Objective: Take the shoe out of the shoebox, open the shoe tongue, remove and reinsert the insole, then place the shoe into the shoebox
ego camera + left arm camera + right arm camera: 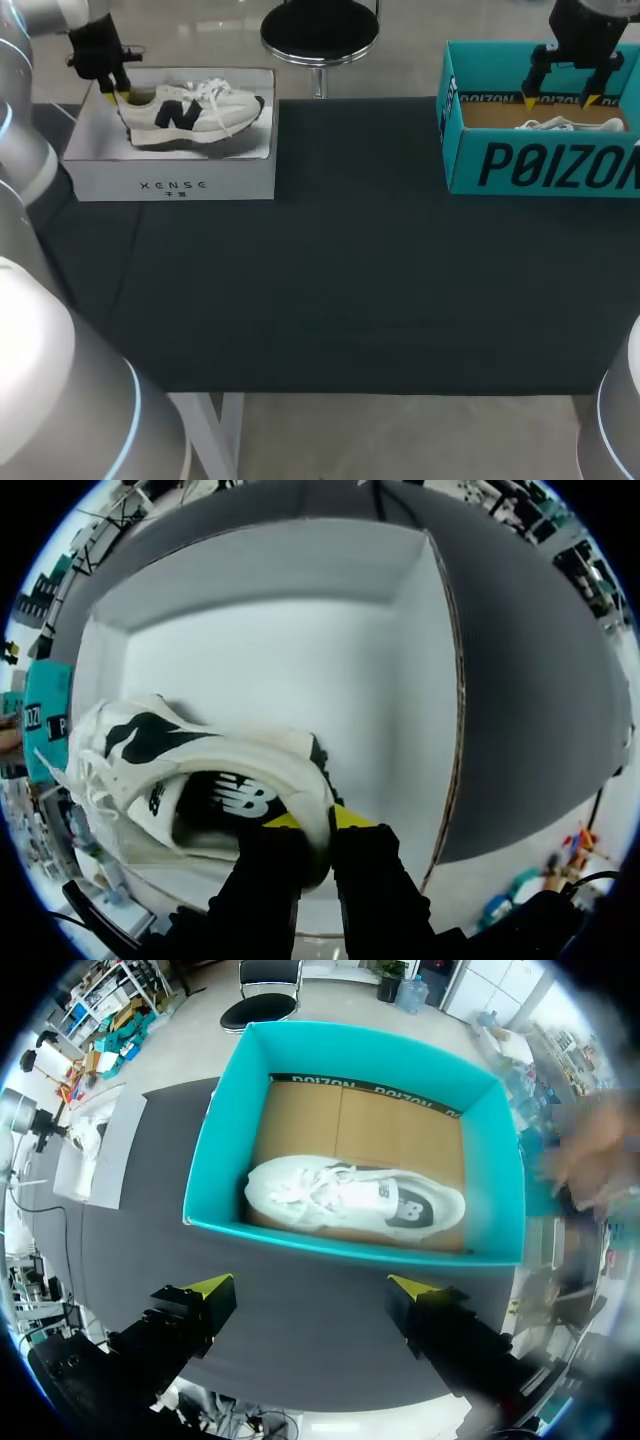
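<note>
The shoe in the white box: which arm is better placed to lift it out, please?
Left: the left gripper grips the shoe by its heel; the right gripper hangs open over the teal box.

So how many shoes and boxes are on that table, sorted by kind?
Shoes: 2, a white-and-navy sneaker and a white sneaker with a grey side patch.
Shoeboxes: 2, a white cardboard box and a teal cardboard box.
Total: 4.
</note>
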Robot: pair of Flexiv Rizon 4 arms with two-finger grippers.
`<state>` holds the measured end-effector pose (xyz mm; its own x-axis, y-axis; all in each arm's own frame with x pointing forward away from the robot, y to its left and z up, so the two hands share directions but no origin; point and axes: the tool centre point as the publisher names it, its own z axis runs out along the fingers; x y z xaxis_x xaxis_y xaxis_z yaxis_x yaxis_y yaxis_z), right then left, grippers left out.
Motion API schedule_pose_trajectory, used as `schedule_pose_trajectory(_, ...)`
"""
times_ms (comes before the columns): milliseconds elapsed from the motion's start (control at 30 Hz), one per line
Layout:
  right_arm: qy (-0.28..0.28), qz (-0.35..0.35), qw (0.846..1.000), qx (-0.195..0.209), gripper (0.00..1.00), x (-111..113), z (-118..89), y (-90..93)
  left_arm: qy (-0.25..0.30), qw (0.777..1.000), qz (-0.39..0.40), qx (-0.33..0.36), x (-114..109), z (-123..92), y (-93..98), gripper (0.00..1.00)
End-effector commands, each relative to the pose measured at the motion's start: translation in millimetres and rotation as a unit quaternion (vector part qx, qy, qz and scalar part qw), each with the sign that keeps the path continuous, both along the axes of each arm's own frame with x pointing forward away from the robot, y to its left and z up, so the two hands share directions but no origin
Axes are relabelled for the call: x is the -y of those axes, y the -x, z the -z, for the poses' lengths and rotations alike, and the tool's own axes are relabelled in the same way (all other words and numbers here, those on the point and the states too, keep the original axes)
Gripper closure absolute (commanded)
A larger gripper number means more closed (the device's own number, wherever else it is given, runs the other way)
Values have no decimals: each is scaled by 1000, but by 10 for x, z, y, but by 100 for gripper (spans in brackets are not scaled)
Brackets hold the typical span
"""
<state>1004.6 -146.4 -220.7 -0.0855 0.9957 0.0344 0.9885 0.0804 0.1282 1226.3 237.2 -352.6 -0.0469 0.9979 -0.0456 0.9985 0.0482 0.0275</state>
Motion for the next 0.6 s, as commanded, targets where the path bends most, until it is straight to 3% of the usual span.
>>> schedule_pose_trajectory(33,-1,0,1000,0,0,0,5,0,1,999,3,-42,-29,-235,50,100)
schedule_pose_trajectory(300,-1,0,1000,0,0,0,5,0,0,999,38,-39,34,-673,253,100)
schedule_pose_trajectory(600,-1,0,1000,0,0,0,5,0,-22,997,69,11,163,-1431,606,100)
